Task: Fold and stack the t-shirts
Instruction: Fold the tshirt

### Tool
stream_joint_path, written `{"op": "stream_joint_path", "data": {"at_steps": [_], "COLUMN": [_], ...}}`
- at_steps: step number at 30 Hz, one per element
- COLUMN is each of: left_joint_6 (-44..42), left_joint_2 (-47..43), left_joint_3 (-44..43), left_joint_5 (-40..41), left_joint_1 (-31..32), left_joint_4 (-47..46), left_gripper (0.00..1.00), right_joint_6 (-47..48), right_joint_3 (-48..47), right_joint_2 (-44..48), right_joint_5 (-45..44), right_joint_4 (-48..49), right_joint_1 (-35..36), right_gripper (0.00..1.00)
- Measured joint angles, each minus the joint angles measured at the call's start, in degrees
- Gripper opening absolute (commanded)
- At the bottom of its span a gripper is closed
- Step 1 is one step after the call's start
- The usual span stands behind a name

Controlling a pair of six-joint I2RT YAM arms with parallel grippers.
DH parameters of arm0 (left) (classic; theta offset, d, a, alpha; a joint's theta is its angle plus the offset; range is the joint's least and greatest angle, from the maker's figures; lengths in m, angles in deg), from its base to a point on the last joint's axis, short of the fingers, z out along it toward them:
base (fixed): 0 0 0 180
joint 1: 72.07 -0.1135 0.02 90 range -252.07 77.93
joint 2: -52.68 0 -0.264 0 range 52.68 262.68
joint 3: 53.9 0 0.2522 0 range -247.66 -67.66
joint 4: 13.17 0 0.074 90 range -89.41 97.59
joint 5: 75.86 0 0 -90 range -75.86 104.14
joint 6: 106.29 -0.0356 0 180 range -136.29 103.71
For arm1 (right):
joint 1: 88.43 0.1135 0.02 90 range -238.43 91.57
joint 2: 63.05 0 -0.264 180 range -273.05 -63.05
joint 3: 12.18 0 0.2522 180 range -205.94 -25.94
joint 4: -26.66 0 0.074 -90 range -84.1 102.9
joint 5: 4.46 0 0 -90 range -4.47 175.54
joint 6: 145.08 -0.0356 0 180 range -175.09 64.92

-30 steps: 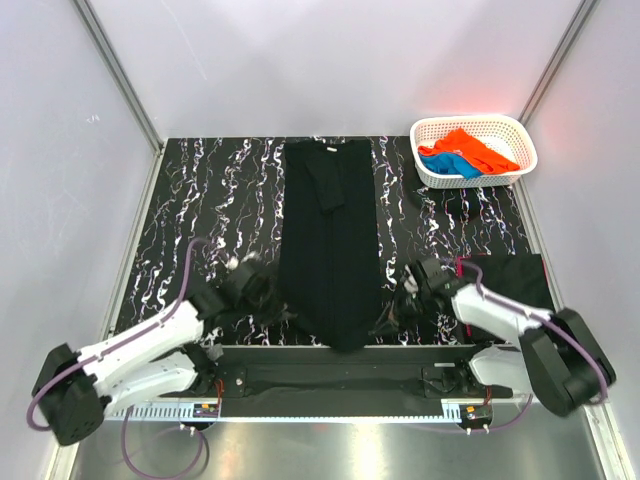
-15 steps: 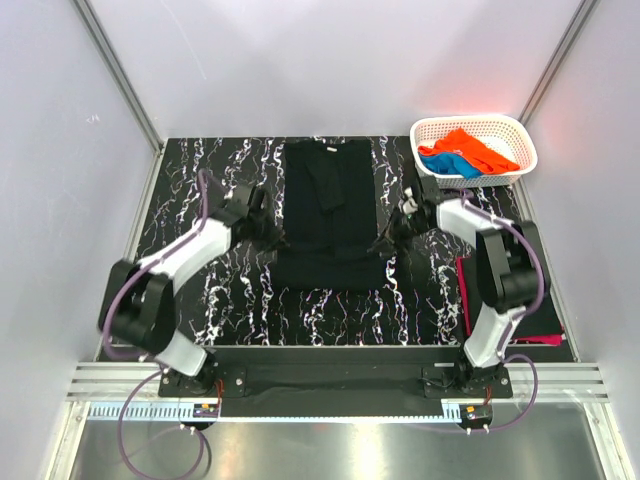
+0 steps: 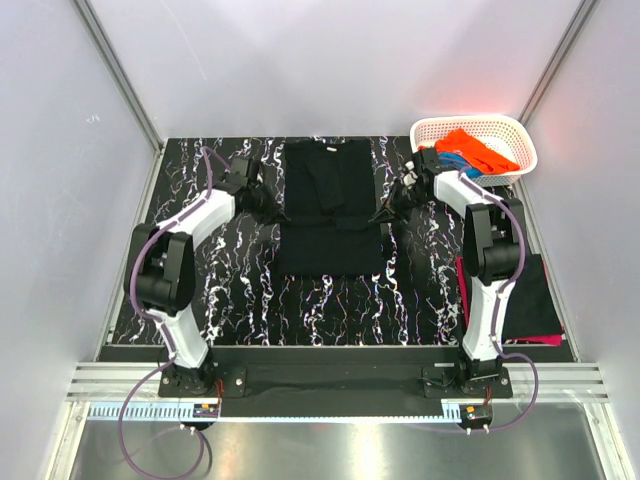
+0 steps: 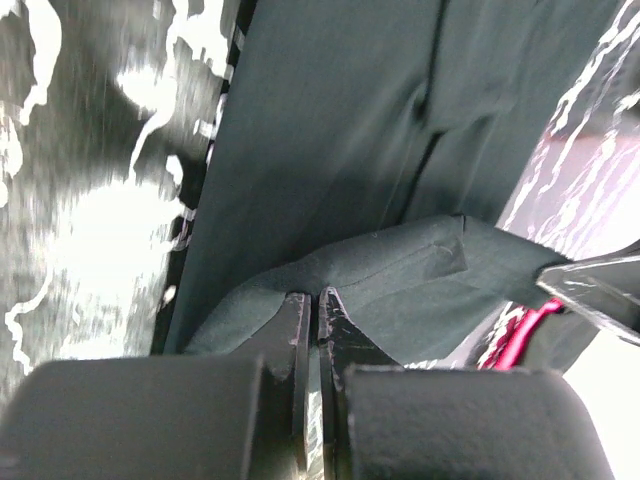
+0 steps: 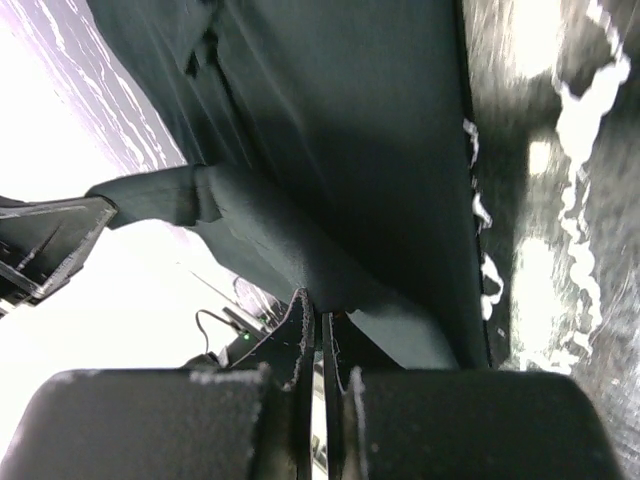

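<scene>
Left jaws pinch black shirt (image 3: 330,240) at its left edge; right jaws pinch its right edge; fold spans between them over worktop (image 3: 230,290); basket (image 3: 470,121) just past right jaws.

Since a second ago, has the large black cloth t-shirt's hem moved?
Yes. The t-shirt hem travelled up the table, away from its near edge, toward the white basket.

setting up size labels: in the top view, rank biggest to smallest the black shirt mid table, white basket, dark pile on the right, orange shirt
1. black shirt
2. white basket and dark pile: they look about alike, and the pile is partly behind the right arm
3. orange shirt
</scene>
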State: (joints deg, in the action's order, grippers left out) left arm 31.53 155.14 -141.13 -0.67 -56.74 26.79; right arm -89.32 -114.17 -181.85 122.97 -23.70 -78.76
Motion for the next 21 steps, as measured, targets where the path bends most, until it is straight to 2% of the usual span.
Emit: {"op": "stream_joint_path", "data": {"at_steps": [9,21], "left_joint_6": [-0.3,-0.3], "left_joint_2": [6.6,10.2], "left_joint_3": [-5.7,-8.9], "left_joint_5": [-3.1,-5.3], "left_joint_1": [-2.3,-3.3], "left_joint_4": [-0.6,-0.6], "left_gripper": [0.00,0.00], "right_joint_6": [1.0,1.0], "right_joint_3": [-6.3,-11.1], "right_joint_2": [-7.2,-9.7], "right_joint_5": [2.3,2.8], "right_joint_4": [-1.8,-3.1], "right_joint_1": [-1.1,-1.5], "right_gripper": [0.00,0.00]}}
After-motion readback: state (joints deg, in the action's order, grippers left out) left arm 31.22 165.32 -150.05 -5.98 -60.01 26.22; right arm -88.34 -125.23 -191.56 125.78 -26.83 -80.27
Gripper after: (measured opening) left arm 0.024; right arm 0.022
